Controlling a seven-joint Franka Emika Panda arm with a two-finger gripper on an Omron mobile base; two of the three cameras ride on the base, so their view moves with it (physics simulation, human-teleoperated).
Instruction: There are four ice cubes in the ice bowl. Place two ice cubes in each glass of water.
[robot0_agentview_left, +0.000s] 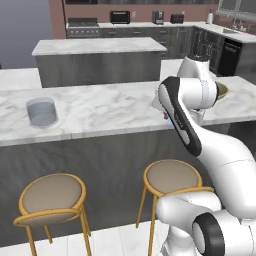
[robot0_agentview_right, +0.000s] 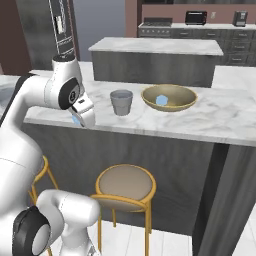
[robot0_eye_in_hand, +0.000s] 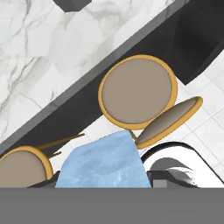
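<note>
An ice cube (robot0_eye_in_hand: 105, 162) sits pinched in the gripper (robot0_agentview_right: 77, 120), held off the front edge of the desk (robot0_agentview_right: 210, 122), above the stools (robot0_eye_in_hand: 136, 91). Far left on the desk stands one glass (robot0_agentview_left: 42, 112). Further right, the second glass (robot0_agentview_right: 121, 102) stands just beside the bowl (robot0_agentview_right: 185, 102), with another cube (robot0_agentview_right: 161, 100) lying inside it.

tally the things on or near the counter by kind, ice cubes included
translucent grey tumblers: 2 (one, one)
wide olive-tan bowl: 1
pale blue ice cubes: 2 (one in the bowl, one at the claw)
round gold-framed stools: 2 (one, one)
total: 7
</note>
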